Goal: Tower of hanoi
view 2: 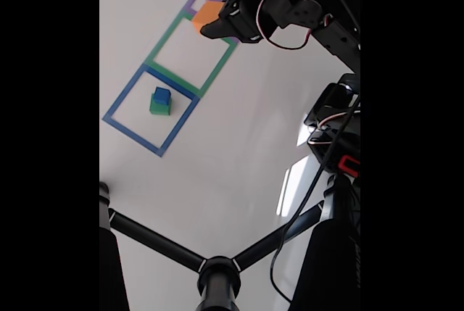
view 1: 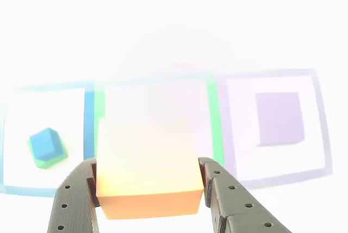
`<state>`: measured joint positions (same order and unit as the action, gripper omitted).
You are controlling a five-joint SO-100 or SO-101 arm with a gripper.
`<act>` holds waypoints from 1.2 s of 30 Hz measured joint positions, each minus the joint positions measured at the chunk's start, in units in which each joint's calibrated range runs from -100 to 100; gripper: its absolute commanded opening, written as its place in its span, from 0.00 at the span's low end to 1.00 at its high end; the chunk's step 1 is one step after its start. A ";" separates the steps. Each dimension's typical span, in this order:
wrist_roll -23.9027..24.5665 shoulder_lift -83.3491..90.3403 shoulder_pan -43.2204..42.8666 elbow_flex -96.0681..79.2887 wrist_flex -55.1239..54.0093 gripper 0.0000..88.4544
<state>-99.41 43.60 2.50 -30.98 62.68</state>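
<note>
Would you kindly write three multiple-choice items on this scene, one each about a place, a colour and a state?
1. Where does the blue cube sit?
A. on the green cube in the blue square
B. in the purple square
C. between the jaws

2. What colour is the block in the gripper?
A. blue
B. orange
C. green

3. How do the jaws stand?
A. wide open, holding nothing
B. folded away
C. closed on the block's two sides

Key: 1 A, both views show blue stacked on green inside the blue outline. 2 B, it shows orange in both views. 3 C, the other view shows a jaw against each side.
</note>
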 measured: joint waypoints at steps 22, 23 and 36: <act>0.00 -11.73 -1.96 -52.74 -78.89 0.10; 0.00 -13.17 -2.05 -53.44 -81.38 0.10; 0.00 -34.61 -1.96 -54.40 -106.66 0.10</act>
<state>-99.41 8.99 0.53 -85.38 -43.98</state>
